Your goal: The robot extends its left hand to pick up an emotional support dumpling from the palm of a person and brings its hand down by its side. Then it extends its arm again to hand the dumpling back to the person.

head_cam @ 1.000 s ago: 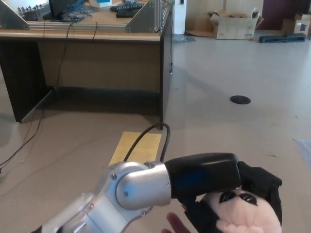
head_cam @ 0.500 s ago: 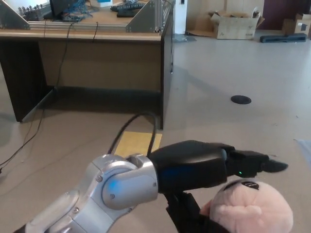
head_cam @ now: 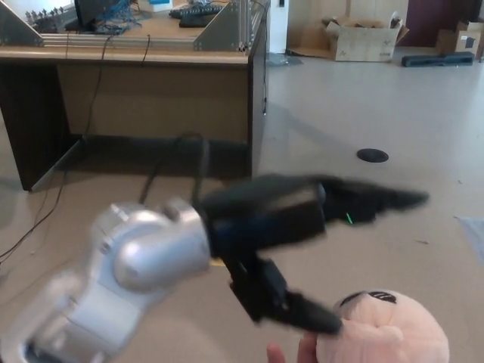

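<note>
The pink plush dumpling [head_cam: 386, 333] with a dark printed face sits at the bottom right, resting on a person's hand [head_cam: 291, 352], of which only fingertips show. My left hand [head_cam: 302, 219] is motion-blurred and open. Its long fingers [head_cam: 378, 200] stretch out well above the dumpling. Its thumb [head_cam: 302, 310] points down to the dumpling's left edge, and whether it touches is unclear. The silver left forearm [head_cam: 128, 257] comes in from the lower left. My right hand does not show.
A dark wooden desk [head_cam: 151, 76] with metal frames and cables stands at the back left. Cables trail down its left side to the floor. A cardboard box [head_cam: 367, 38] lies far back, and a black floor disc [head_cam: 372, 155] sits to the right.
My left hand was wrapped around the dumpling a second ago. It has opened and risen up and to the left, leaving the dumpling on the person's palm.
</note>
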